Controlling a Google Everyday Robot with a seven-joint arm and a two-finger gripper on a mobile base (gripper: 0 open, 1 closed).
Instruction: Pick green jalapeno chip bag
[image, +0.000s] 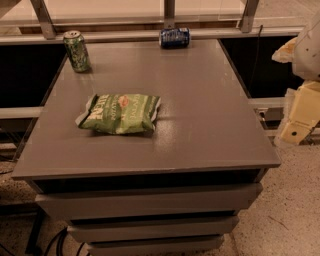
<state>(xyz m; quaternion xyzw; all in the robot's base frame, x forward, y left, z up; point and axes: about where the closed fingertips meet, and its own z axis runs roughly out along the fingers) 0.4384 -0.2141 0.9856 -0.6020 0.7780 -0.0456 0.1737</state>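
Currently flat on grey table (200, 125): green jalapeno chip bag (120, 114). Rear edge: upright green soda can (77, 51), blue can (174, 38) on its side. Gripper (300, 117) beyond right edge, fully open.

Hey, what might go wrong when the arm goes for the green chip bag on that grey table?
The gripper hangs off the table's right side, far from the green jalapeno chip bag; coming in low, it may clip that edge. The bag lies flat on a smooth top, so a grasp may push it or slip. The blue can lies on its side and might roll if the table is bumped.
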